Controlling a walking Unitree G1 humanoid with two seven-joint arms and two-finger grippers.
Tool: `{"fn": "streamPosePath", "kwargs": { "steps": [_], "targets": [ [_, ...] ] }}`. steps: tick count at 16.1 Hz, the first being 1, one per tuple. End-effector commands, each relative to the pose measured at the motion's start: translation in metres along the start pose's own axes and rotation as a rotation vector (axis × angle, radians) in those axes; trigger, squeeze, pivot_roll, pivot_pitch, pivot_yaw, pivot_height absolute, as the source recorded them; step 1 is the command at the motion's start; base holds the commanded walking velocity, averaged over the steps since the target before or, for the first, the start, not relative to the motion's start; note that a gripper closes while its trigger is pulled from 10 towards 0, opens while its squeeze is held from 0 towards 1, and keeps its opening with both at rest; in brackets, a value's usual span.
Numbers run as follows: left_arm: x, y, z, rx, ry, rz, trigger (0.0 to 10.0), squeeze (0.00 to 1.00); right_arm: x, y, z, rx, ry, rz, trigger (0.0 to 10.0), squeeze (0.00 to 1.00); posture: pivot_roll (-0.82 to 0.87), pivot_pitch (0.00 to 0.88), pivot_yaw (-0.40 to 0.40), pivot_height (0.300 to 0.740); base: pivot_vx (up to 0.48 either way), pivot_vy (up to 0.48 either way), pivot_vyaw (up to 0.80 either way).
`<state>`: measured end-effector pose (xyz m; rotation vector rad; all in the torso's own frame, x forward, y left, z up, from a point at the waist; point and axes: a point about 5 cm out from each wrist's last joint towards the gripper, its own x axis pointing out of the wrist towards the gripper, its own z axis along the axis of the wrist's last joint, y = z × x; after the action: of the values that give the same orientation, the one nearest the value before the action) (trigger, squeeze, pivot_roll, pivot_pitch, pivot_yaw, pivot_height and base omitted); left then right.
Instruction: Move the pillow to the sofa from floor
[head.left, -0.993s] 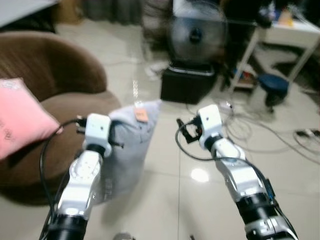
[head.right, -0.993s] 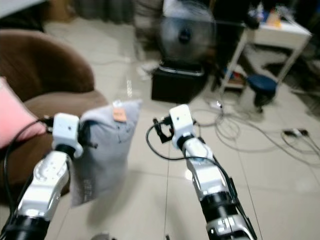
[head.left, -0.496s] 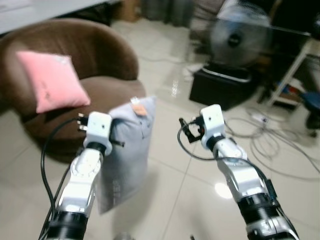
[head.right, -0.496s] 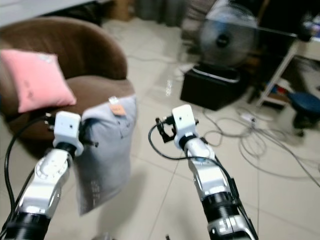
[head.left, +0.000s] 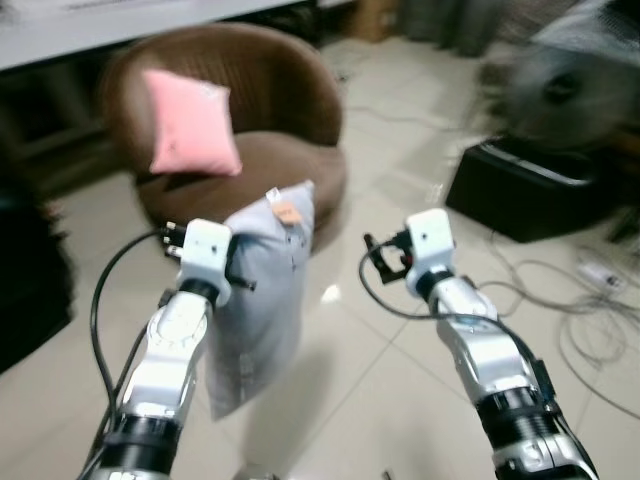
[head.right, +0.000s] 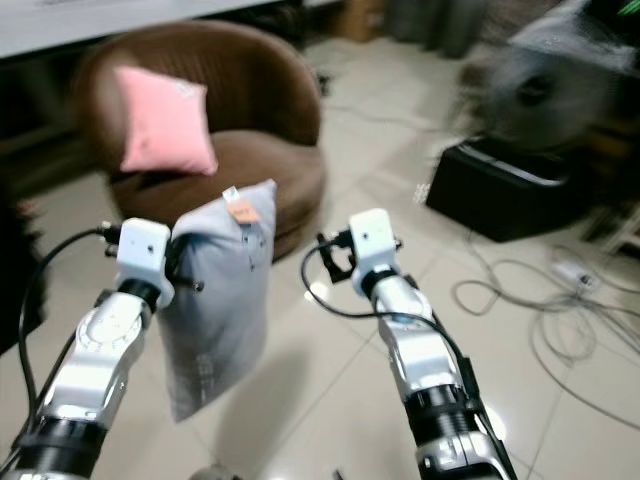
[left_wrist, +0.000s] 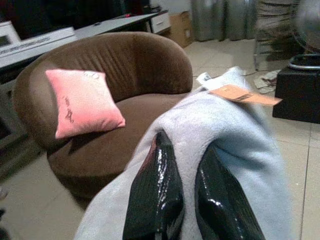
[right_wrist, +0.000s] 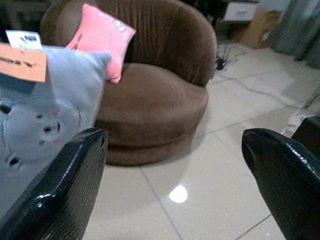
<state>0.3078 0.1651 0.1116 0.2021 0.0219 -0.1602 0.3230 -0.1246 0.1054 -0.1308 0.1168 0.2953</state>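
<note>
Left eye view, reading left to right: dark blurred mass at the far left edge, not identifiable. Beyond it, a round brown sofa on pale tiled floor, with a pink cushion propped upright against its backrest on the left part of the seat. Left gripper raised in front of the robot, fingers pinched tight on the upper edge of a grey pillow. Pillow hangs clear of the floor, nearly upright, lower corner trailing down beside the left arm; it sits in front of the sofa's front edge, not on the seat. Orange tag and a small white label at the pillow's top corner. Right wrist view shows a bear face printed on the pillow's grey cloth. Right gripper held up just right of the pillow, apart from it, fingers spread wide with nothing between them; the sofa's front and the bare tiles are seen through the gap, along with a bright light reflection on the floor. Further right, a black box on the floor with a blurred standing fan above it. Dark grey cables loop over the tiles toward the right edge, near a white power strip.
</note>
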Motion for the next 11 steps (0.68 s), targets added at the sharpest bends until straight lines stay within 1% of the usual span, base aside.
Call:
{"fn": "streamPosePath", "kwargs": {
  "steps": [1, 2, 5, 6, 8, 11],
  "targets": [
    [0.0061, -0.0016, 0.0128, -0.018, -0.042, -0.029, 10.0, 0.00, -0.0005, -0.0045, 0.0035, 0.003, -0.016, -0.028, 10.0, 0.00, 0.05, 0.000, 0.048, 0.740, 0.000, 0.000, 0.80],
    [0.0068, -0.0016, 0.0122, -0.021, -0.034, -0.036, 10.0, 0.00, -0.0010, -0.0046, 0.0024, 0.017, -0.013, -0.036, 10.0, 0.00, 0.05, 0.000, 0.048, 0.740, 0.000, 0.000, 0.00],
    [0.0075, 0.0015, 0.0123, -0.026, -0.033, -0.021, 10.0, 0.00, -0.0018, -0.0046, 0.0012, 0.029, -0.014, -0.044, 10.0, 0.00, 0.05, 0.000, 0.056, 0.740, 0.000, 0.429, 0.00],
    [0.0074, 0.0028, 0.0138, -0.007, -0.045, -0.010, 10.0, 0.00, -0.0018, -0.0047, 0.0012, 0.030, -0.014, -0.045, 10.0, 0.00, 0.05, 0.000, 0.056, 0.740, 0.000, 0.000, 0.00],
    [0.0071, 0.0031, 0.0147, -0.021, -0.048, -0.012, 10.0, 0.00, -0.0019, -0.0049, 0.0007, 0.032, -0.012, -0.047, 10.0, 0.00, 0.05, 0.000, 0.058, 0.740, 0.000, 0.000, 0.00],
    [0.0079, 0.0027, 0.0141, 0.003, -0.044, -0.016, 10.0, 0.00, -0.0022, -0.0042, 0.0009, 0.036, -0.013, -0.046, 10.0, 0.00, 0.05, 0.000, 0.059, 0.740, 0.000, 0.000, 0.00]
  ]
}}
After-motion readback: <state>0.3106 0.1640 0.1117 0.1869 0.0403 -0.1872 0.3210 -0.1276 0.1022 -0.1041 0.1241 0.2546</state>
